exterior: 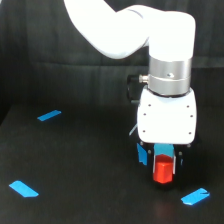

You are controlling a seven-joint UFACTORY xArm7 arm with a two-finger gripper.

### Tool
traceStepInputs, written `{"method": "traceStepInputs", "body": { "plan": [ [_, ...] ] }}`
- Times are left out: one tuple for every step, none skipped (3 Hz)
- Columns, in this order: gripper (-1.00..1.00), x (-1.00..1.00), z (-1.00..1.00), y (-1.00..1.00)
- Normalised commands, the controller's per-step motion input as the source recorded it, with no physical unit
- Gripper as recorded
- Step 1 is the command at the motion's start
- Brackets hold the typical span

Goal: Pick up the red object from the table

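Red block (163,170) sits low in the frame, toward the exterior view's right, right under the white arm's (150,30) head. Gripper (161,161) comes straight down over it; the light blue finger part (163,149) meets the block's top, dark finger bits flank its sides. Looks pinched on the block, though the contact on the sides is partly hidden by the white housing (167,116). Block upright, faceted, its lower end close to the table (75,170); can't tell if it touches or is lifted a bit.

Table is flat matte black. Blue strips on it: one far toward the exterior view's left, upper area (49,115); one near the lower left corner (23,188); one at the lower right (195,196), near the block but apart from it. Another small blue piece (142,153) shows just beside the gripper on its left in this view, edge-on, unclear whether it lies on the table or hangs off the gripper.

Silver wrist ring (170,75) above the housing. No containers visible.
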Motion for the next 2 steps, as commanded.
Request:
{"method": "traceStepInputs", "body": {
  "plan": [
    [-1.0, 0.08, 0.54, -0.02],
    [-0.98, -0.08, 0.61, 0.07]
  ]
}}
